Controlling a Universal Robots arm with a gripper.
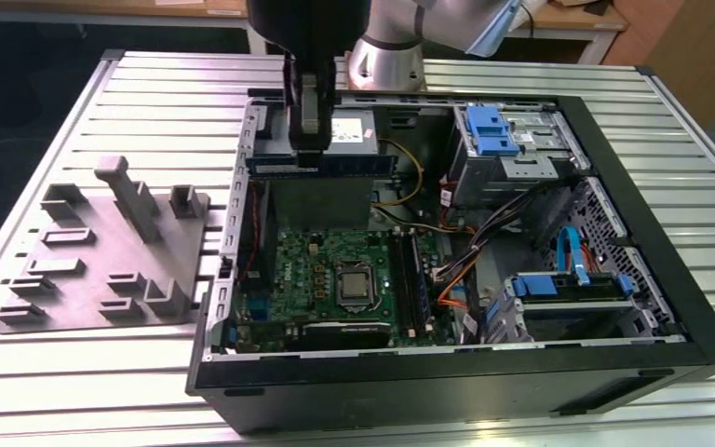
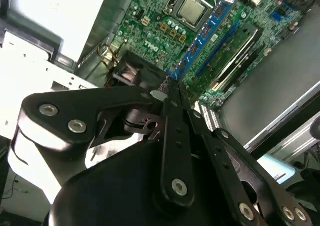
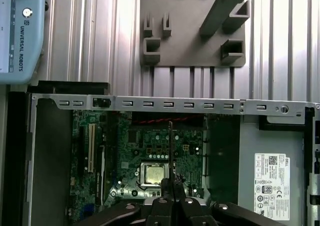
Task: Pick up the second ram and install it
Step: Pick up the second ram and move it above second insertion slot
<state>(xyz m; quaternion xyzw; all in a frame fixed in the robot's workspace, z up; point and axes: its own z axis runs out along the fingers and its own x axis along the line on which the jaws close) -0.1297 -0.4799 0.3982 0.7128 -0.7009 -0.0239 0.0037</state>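
My gripper [image 1: 314,149] hangs over the back half of the open computer case [image 1: 655,307], shut on the second ram [image 1: 332,166]. This dark blue-green stick lies level across the fingers, well above the green motherboard [image 1: 314,275]. In the first wrist view the second ram [image 3: 170,151] shows edge-on as a thin dark line running out from the gripper [image 3: 170,185] over the processor [image 3: 154,174]. In the second wrist view the second ram [image 2: 205,33] stretches from the gripper [image 2: 172,88] across the board, beside the blue expansion slot and the fitted card.
A grey fixture plate [image 1: 97,251] with upright holders lies on the slatted table at the exterior view's left of the case. Inside the case are blue drive cages [image 1: 497,130], orange and black cables [image 1: 457,279] and a metal rail [image 3: 170,104]. A pendant [image 3: 15,30] lies on the table.
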